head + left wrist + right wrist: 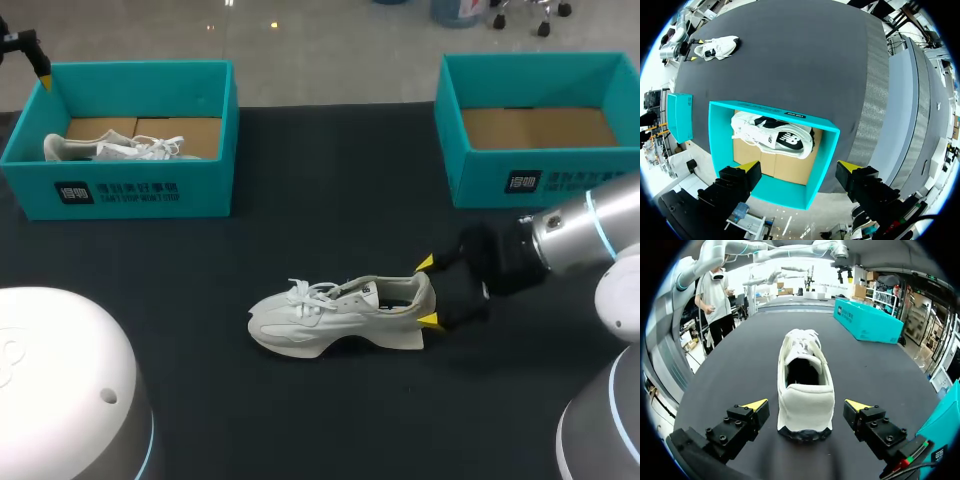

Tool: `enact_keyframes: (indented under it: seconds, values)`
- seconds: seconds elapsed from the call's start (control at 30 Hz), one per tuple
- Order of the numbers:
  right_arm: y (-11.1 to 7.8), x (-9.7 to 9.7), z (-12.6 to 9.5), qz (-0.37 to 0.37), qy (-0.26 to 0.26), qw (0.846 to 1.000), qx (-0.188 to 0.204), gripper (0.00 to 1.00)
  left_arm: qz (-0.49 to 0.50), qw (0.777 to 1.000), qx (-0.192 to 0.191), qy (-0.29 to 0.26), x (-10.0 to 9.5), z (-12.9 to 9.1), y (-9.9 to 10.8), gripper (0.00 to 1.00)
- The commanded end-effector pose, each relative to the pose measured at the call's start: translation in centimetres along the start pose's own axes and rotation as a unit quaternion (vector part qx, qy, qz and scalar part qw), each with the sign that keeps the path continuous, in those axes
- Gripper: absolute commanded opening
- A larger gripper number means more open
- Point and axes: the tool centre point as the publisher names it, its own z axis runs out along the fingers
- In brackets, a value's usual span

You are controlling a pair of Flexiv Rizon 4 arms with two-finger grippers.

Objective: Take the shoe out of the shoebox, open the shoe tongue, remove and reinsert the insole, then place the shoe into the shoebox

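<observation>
While seemingly clear, fingers (754, 405) astride shoe (805, 390).

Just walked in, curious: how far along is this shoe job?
Done: the white shoe lies out on the table. In hand: the open right hand straddles its heel, not yet gripping. Left, it seems: tongue, insole, then into the empty shoebox.
</observation>
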Motion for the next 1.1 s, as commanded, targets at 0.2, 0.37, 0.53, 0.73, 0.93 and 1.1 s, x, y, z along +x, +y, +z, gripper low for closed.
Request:
enact_keyframes:
  seconds: [0.2,0.37,0.53,0.73,0.93,1.1]
  values:
    - [-0.8,-0.2,2.0,0.003,0.003,1.000,-0.005,1.00,0.000,1.000,0.000,0.002,0.0,-0.1,0.0,1.00]
    - [-0.8,-0.1,2.9,0.003,0.007,1.000,-0.010,1.00,0.000,1.000,0.000,0.002,0.0,-0.1,0.0,1.00]
    - [-0.9,0.1,3.8,0.004,0.010,1.000,-0.013,1.00,0.000,1.000,0.000,0.002,0.0,-0.1,0.0,1.00]
    - [-1.1,0.3,4.7,0.005,0.017,1.000,-0.015,1.00,0.000,1.000,0.000,0.002,0.0,-0.1,0.0,1.00]
    - [-1.5,0.4,5.4,0.010,0.018,1.000,-0.012,1.00,0.000,1.000,0.000,0.002,0.0,-0.1,0.0,1.00]
    - [-1.7,0.2,5.7,0.012,0.010,1.000,-0.004,1.00,0.000,1.000,0.000,0.002,0.0,-0.1,0.0,1.00]
